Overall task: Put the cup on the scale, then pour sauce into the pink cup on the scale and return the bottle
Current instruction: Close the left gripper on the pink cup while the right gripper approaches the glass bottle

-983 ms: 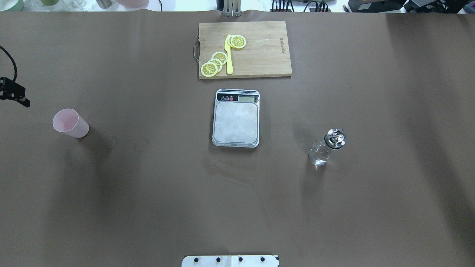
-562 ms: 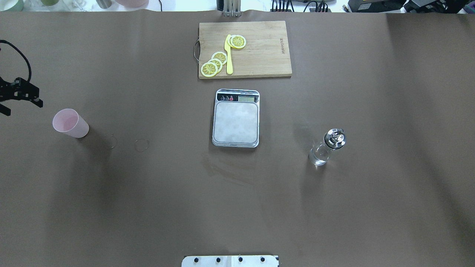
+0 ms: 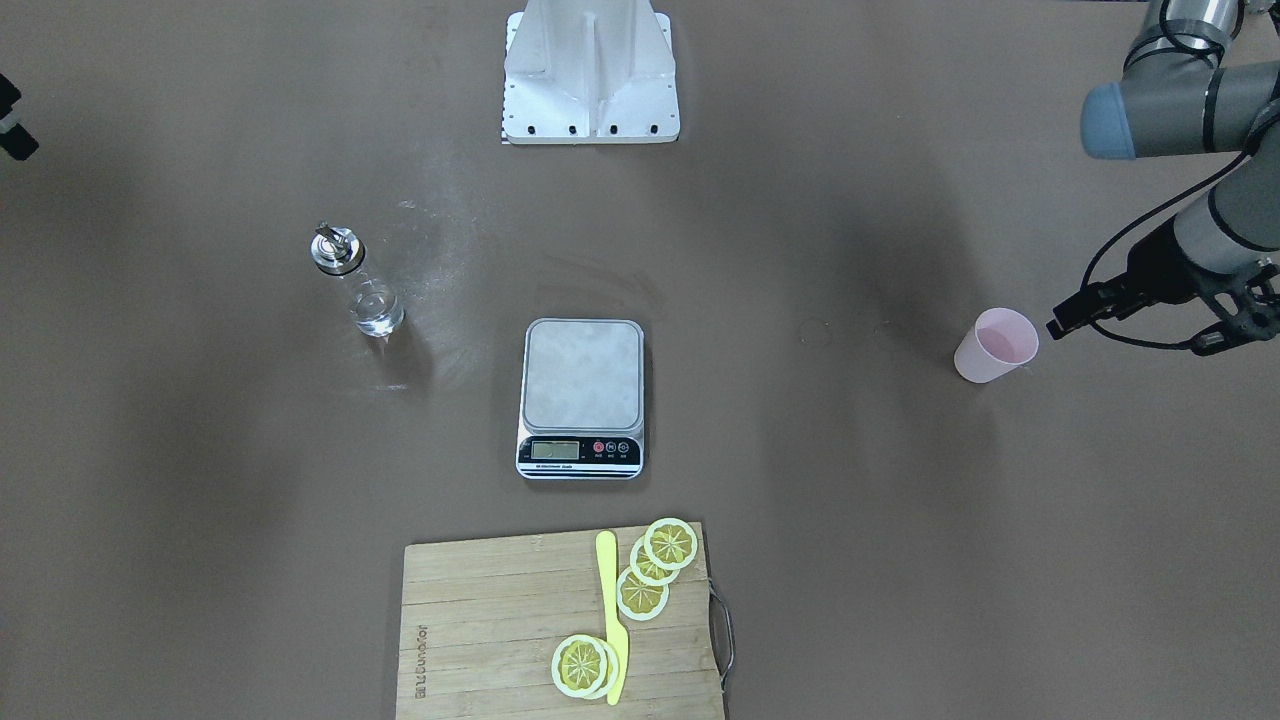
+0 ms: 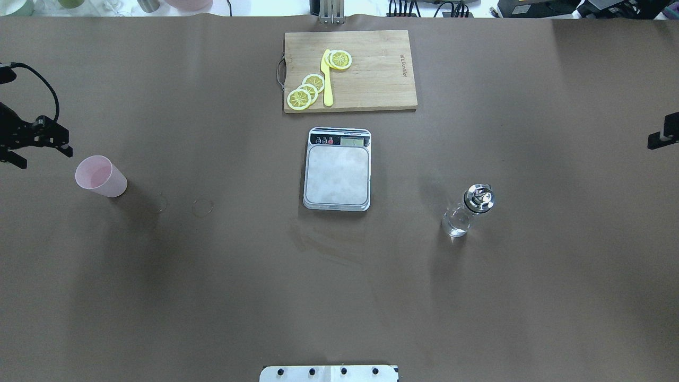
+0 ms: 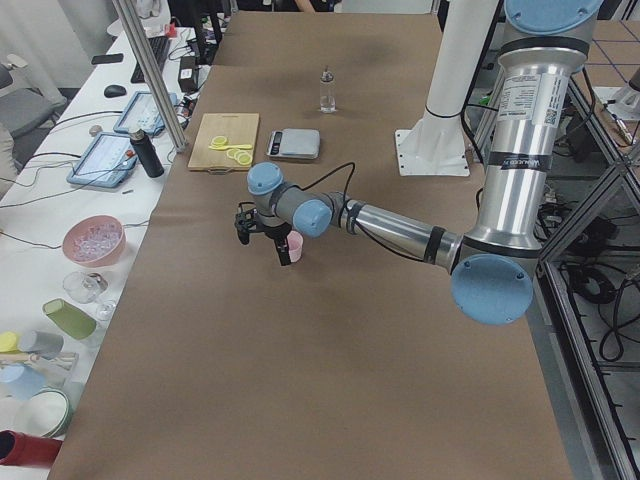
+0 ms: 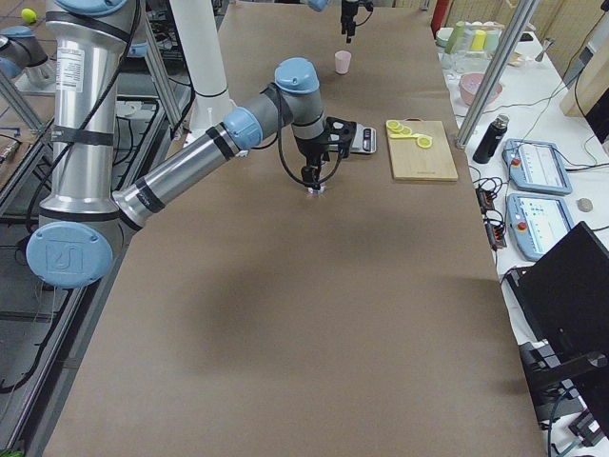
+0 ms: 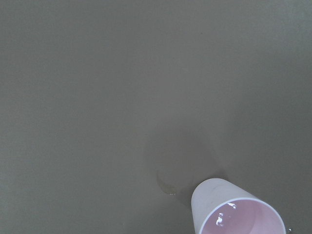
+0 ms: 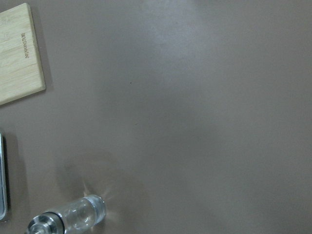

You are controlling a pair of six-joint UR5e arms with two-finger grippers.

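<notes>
Beyond the scale (image 4: 337, 175), a cutting board (image 4: 371, 79) holds lemon slices (image 4: 314, 82); left jaws wide near the cup (image 4: 101, 178), right jaws unclear.

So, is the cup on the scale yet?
No, the cup stands on the table far from the scale, whose platform is bare.

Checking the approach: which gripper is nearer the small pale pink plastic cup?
Left. The left gripper is close beside the cup, not touching; the right gripper is far across the table.
</notes>
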